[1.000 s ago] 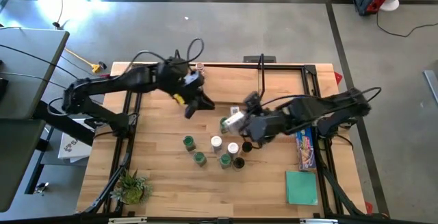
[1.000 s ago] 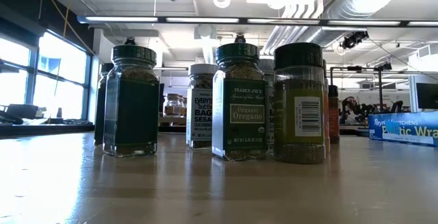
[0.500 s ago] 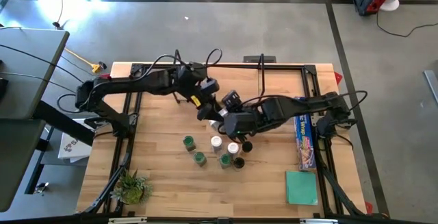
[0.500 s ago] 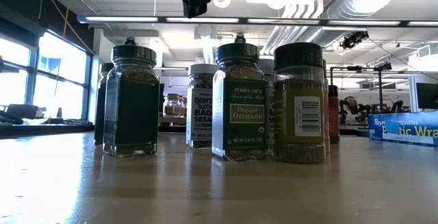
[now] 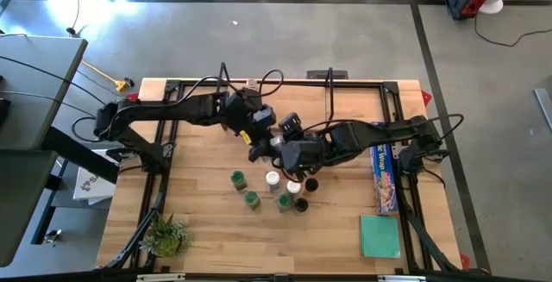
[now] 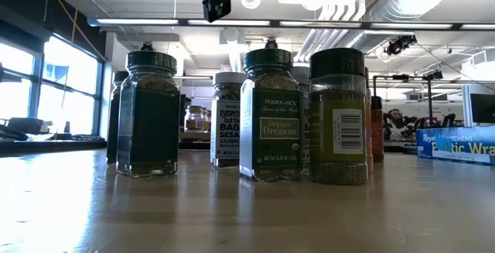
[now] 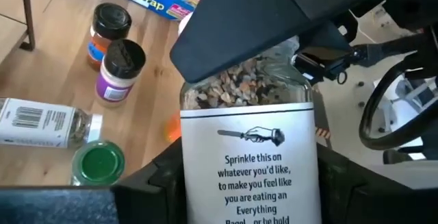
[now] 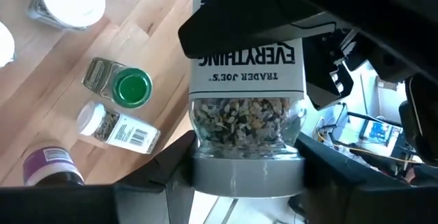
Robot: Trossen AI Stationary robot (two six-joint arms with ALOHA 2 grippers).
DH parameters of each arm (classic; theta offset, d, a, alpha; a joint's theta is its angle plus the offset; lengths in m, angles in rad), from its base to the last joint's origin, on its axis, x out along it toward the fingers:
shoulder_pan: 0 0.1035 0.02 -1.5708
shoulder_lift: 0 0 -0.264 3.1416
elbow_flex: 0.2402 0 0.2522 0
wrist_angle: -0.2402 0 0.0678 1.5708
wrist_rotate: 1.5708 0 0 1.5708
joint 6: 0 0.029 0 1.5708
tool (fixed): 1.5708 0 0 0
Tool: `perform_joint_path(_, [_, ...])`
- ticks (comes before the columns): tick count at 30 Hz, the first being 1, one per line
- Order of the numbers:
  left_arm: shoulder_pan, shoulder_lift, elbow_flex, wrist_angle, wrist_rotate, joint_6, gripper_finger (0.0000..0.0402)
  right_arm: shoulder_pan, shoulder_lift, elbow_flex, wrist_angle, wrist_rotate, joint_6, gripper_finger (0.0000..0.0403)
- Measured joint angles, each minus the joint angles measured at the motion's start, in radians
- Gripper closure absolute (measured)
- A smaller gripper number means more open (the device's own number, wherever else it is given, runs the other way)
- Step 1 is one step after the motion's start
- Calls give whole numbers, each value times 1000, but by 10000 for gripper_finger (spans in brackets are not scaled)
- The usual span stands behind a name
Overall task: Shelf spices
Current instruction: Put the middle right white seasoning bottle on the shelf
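A clear spice jar with a white label and grey cap [image 5: 274, 143] is in the air over the table's middle, between both grippers. My left gripper [image 5: 262, 142] [image 7: 250, 200] comes from the left and is shut on it. My right gripper [image 5: 283, 149] [image 8: 248, 179] comes from the right and is also shut on it. Several more jars [image 5: 272, 178] [image 6: 268, 114] with green, white and black tops stand on their bases just nearer on the wood. I cannot make out the shelf. My left gripper pinches the jar's labelled body [image 7: 198, 183] between its two fingers, one on each side, reaching roughly level from the table's left. The jar is lifted clear. My right gripper pinches the jar's grey cap end [image 8: 209, 172] between its two fingers, coming roughly level from the table's right, opposite the other gripper. The jar lies about level between the two.
A blue foil-wrap box [image 5: 385, 183] lies near the right edge, with a teal square [image 5: 379, 235] nearer. A small plant [image 5: 166, 235] stands at the near left corner. One jar lies on its side [image 8: 116, 128] below the grippers. Black frame bars run along the table's edges.
My left gripper has moved a little over the table's middle and closed in on the jar my right gripper carries. My right gripper has moved left and a little farther with the jar held clear of the table. The standing jars have kept still.
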Motion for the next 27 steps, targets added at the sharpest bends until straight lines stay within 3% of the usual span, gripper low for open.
perform_joint_path(3, [10, -1, 1, -12, 7, 14, 214, -1, 0, 0, 4, 0, 20, 205])
perform_joint_path(6, [9, -14, 1, -24, -7, 38, 214, -1, -7, 0, 8, 20, 111, 159])
perform_joint_path(9, [9, -41, 0, -34, -59, 46, 214, -3, -28, 26, -19, 25, 237, 123])
perform_joint_path(13, [10, -109, 0, -38, -135, 73, 214, -7, -50, 111, -103, 9, 439, 111])
perform_joint_path(20, [12, -257, 0, -25, -231, 119, 214, -74, -55, 327, -209, -179, 823, 109])
perform_joint_path(23, [12, -316, 0, 15, -242, 132, 214, -126, -68, 354, -101, -278, 895, 108])
perform_joint_path(27, [17, -378, 0, 71, -247, 134, 214, -170, -114, 226, 182, -323, 958, 108])
